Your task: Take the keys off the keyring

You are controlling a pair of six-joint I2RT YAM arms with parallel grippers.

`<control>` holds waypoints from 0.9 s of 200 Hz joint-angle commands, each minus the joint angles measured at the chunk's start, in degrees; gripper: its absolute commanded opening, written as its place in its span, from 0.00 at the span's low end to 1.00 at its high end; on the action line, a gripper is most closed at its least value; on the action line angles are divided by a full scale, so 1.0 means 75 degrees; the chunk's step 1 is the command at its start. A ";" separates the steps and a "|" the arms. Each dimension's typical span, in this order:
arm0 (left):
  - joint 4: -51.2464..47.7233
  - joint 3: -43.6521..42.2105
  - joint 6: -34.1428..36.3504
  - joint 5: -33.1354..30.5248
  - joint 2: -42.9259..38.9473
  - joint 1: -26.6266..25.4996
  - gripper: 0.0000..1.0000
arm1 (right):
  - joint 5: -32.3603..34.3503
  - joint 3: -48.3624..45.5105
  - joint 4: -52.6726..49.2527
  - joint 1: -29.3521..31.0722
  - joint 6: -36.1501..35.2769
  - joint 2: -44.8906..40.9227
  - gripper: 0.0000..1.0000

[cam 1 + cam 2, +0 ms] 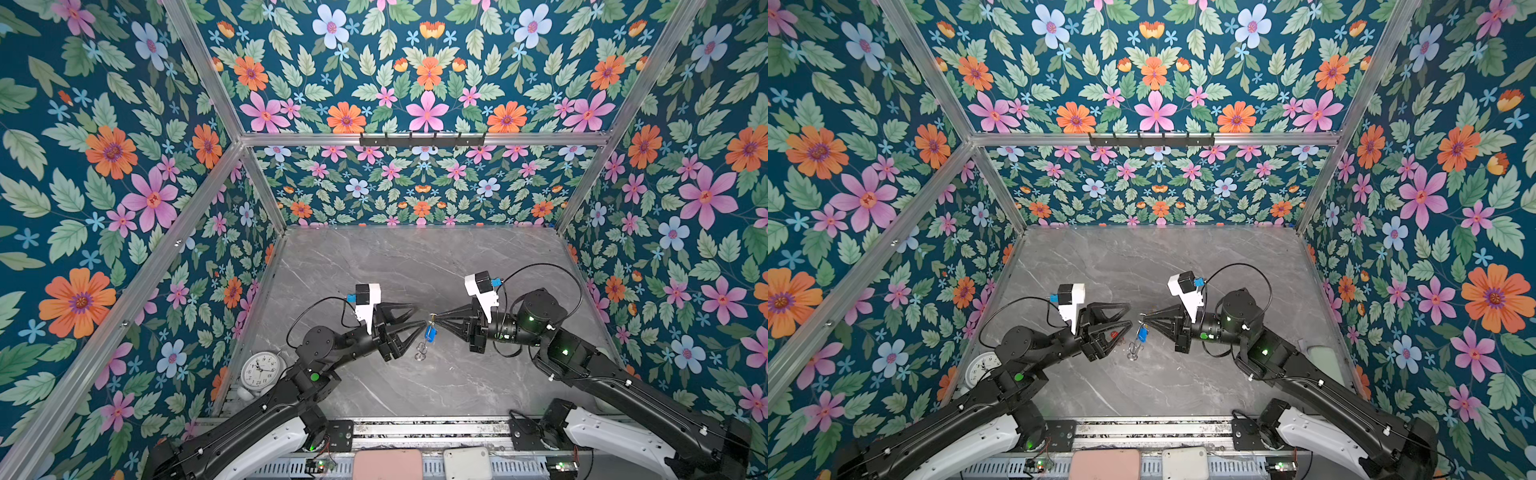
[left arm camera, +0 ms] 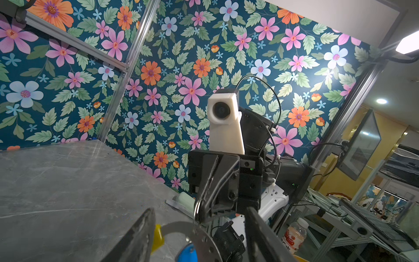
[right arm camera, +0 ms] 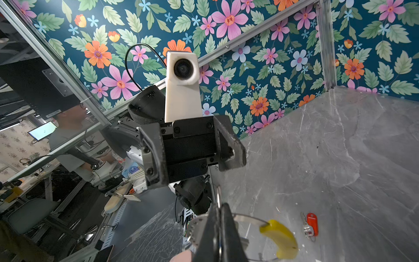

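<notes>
Obs., standing at the front of the cell.

- Near: both arms reach in from the front rail and meet over the middle of the worktop (image 1: 415,266). A white alarm clock (image 1: 259,370) sits by the left arm, clear of the action.
- Right pincer (image 1: 437,318): pressed together on the rim of the keyring (image 3: 247,219), carrying it above the worktop. Judged reason: with the ring in the air, whatever is on it dangles free and the other arm can get at it from the side.
- Left pincer (image 1: 421,316): spread, gripping nothing. In the left wrist view the ring's rim and its yellow segment (image 3: 280,238) sit between the open fingers; contact cannot be told.
- Blue-tagged key (image 1: 431,333): hangs below the ring, between the two pincers, with small silver loops (image 1: 420,352) lower down. Those loops hang well clear of the worktop.
- Red-tagged key (image 3: 311,223): lies flat on the worktop by itself, apart from the ring.
- Judgement: task about half done, with red off and blue not yet off. The next grip needs the left pincer on the blue tag while the right holds the ring steady. Risk: the thin rim slipping or twisting in the grip.
- Far: bare worktop, then a black hook rail (image 1: 422,139) on the back wall, unused.
</notes>
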 commanded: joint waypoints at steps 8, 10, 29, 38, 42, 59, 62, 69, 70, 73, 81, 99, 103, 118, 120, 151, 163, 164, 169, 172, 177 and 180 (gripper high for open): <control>-0.0983 0.0268 0.0481 -0.0003 -0.0154 0.0004 0.72 | -0.0121 0.0078 -0.0223 0.0005 -0.0221 -0.0032 0.00; -0.1047 0.0290 0.0505 -0.0003 -0.0152 0.0002 0.72 | -0.0130 0.0091 -0.0229 0.0005 -0.0225 -0.0025 0.00; -0.1619 0.0539 0.0672 0.0090 -0.0049 0.0002 0.75 | -0.0160 0.0176 -0.0464 0.0004 -0.0318 -0.0001 0.00; -0.1865 0.0659 0.0744 0.0151 0.0024 -0.0002 0.75 | -0.0160 0.0235 -0.0630 0.0005 -0.0382 0.0009 0.00; -0.1970 0.0698 0.0773 0.0168 0.0055 0.0001 0.75 | -0.0166 0.0263 -0.0722 0.0005 -0.0429 0.0015 0.00; -0.2361 0.0832 0.0890 0.0171 0.0140 0.0001 0.72 | -0.0178 0.0404 -0.0995 -0.0002 -0.0577 0.0044 0.00; -0.2429 0.0852 0.0908 0.0166 0.0152 0.0003 0.71 | -0.0183 0.0428 -0.1046 -0.0002 -0.0603 0.0053 0.00; -0.2609 0.0925 0.0955 0.0193 0.0191 0.0006 0.68 | -0.0192 0.0495 -0.1181 0.0005 -0.0670 0.0056 0.00; -0.2636 0.0945 0.0969 0.0194 0.0202 0.0004 0.67 | -0.0194 0.0506 -0.1210 0.0005 -0.0677 0.0062 0.00; -0.2725 0.0982 0.0995 0.0209 0.0220 -0.0001 0.66 | -0.0189 0.0543 -0.1293 0.0005 -0.0732 0.0067 0.00; -0.2981 0.1097 0.1076 0.0287 0.0279 -0.0001 0.59 | -0.0195 0.0649 -0.1494 0.0005 -0.0861 0.0085 0.00; -0.3572 0.1395 0.1289 0.0488 0.0376 0.0002 0.48 | -0.0217 0.0871 -0.1969 0.0011 -0.1099 0.0123 0.00; -0.3686 0.1450 0.1318 0.0533 0.0387 0.0003 0.46 | -0.0225 0.0921 -0.2082 0.0005 -0.1168 0.0135 0.00; -0.3991 0.1579 0.1412 0.0692 0.0376 0.0002 0.41 | -0.0308 0.1143 -0.2501 0.0008 -0.1467 0.0171 0.00; -0.4020 0.1596 0.1421 0.0733 0.0376 0.0004 0.40 | -0.0320 0.1168 -0.2560 0.0005 -0.1497 0.0181 0.00; -0.4244 0.1762 0.1483 0.1279 0.0428 0.0007 0.37 | -0.0488 0.1552 -0.3190 0.0005 -0.1905 0.0277 0.00; -0.4288 0.1820 0.1486 0.1402 0.0457 -0.0004 0.37 | -0.0515 0.1674 -0.3422 0.0005 -0.2037 0.0320 0.00; -0.4284 0.1820 0.1480 0.1402 0.0458 -0.0001 0.37 | -0.0519 0.1687 -0.3438 0.0005 -0.2040 0.0323 0.00; -0.4302 0.1830 0.1485 0.1430 0.0469 0.0002 0.36 | -0.0545 0.1720 -0.3506 0.0011 -0.2071 0.0339 0.00; -0.4303 0.1838 0.1486 0.1453 0.0470 0.0002 0.35 | -0.0547 0.1742 -0.3548 0.0005 -0.2093 0.0346 0.00; -0.4303 0.1844 0.1497 0.1470 0.0481 0.0007 0.34 | -0.0547 0.1769 -0.3604 0.0004 -0.2121 0.0354 0.00; -0.4299 0.1862 0.1497 0.1490 0.0482 0.0002 0.34 | -0.0547 0.1798 -0.3622 0.0005 -0.2124 0.0360 0.00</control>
